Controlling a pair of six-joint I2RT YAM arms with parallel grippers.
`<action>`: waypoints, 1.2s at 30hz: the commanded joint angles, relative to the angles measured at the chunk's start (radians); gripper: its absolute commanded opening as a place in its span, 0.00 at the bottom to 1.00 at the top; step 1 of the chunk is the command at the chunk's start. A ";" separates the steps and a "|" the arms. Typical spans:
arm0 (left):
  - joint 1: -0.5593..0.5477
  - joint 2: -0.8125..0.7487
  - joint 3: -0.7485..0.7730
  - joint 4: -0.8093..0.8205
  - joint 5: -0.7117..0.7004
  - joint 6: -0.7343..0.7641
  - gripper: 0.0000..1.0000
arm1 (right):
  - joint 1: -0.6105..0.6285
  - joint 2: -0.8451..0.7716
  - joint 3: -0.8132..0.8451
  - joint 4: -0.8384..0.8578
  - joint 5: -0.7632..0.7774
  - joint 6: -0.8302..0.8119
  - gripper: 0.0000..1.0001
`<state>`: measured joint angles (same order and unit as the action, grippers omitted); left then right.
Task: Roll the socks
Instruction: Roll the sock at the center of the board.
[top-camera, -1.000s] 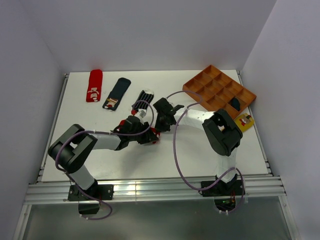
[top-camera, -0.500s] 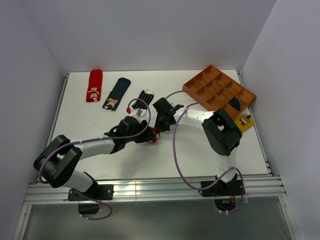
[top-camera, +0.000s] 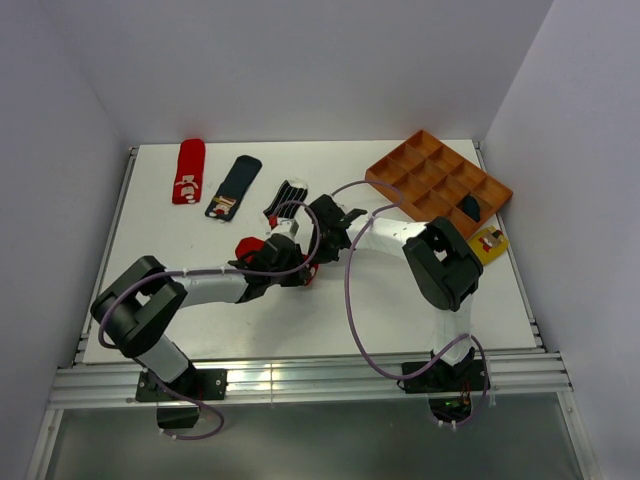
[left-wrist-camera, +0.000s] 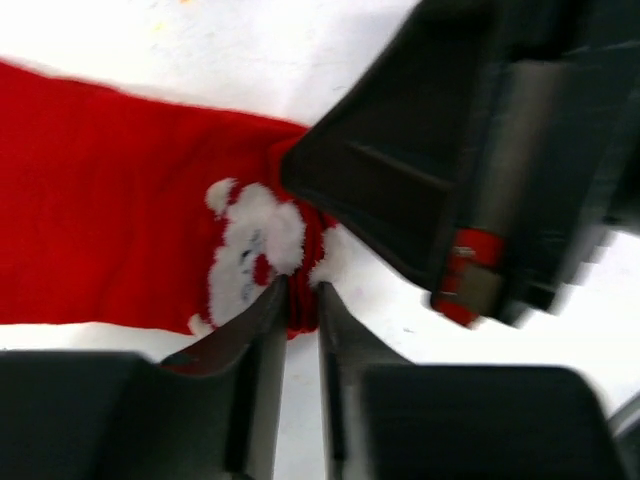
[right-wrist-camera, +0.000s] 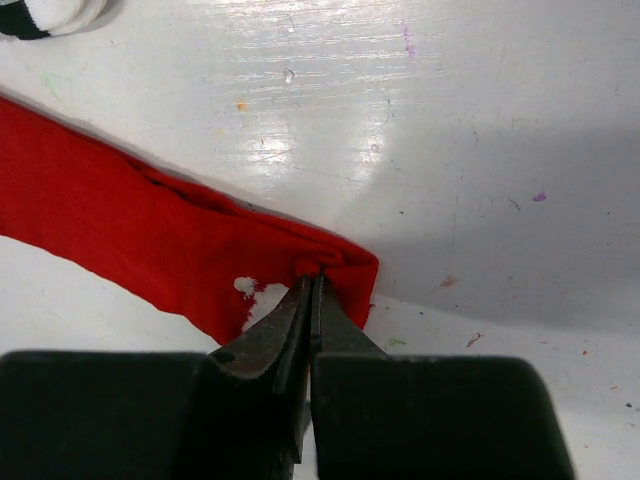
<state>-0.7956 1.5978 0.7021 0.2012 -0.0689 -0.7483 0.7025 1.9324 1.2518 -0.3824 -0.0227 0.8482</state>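
Socks numbered six: one red sock (right-wrist-camera: 120, 220) lay mid-table, clamped by both left gripper (left-wrist-camera: 300, 295) and right gripper (right-wrist-camera: 312, 290); second red sock (top-camera: 187, 170), patched navy sock (top-camera: 233, 186), striped sock (top-camera: 287, 197) behind; dark sock (top-camera: 470, 207) in the tray (top-camera: 420, 165); yellow sock (top-camera: 489, 241) beside it.

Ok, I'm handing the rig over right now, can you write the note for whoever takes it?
Grippers: left gripper shut on the held red sock by its white-marked end; right gripper shut on a fold at the same sock's end.
Socks: that one is mid-table; second red sock, navy patch sock and striped sock lie flat along the far edge; a dark sock sits in a tray compartment; yellow sock beside the tray.
Done: apparently only the dark one stowed.
Left: roll the held sock, then the three flat ones.
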 joint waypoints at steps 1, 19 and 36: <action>-0.001 0.022 0.028 -0.028 -0.043 -0.017 0.21 | 0.011 0.059 -0.005 -0.035 0.040 -0.005 0.03; 0.110 0.056 -0.064 -0.022 0.093 -0.161 0.00 | 0.003 -0.164 -0.192 0.281 -0.085 -0.011 0.13; 0.150 0.080 -0.085 0.007 0.153 -0.174 0.00 | -0.034 -0.152 -0.285 0.447 -0.140 0.008 0.14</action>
<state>-0.6563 1.6390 0.6445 0.2794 0.1120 -0.9405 0.6769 1.7603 0.9691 0.0036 -0.1555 0.8478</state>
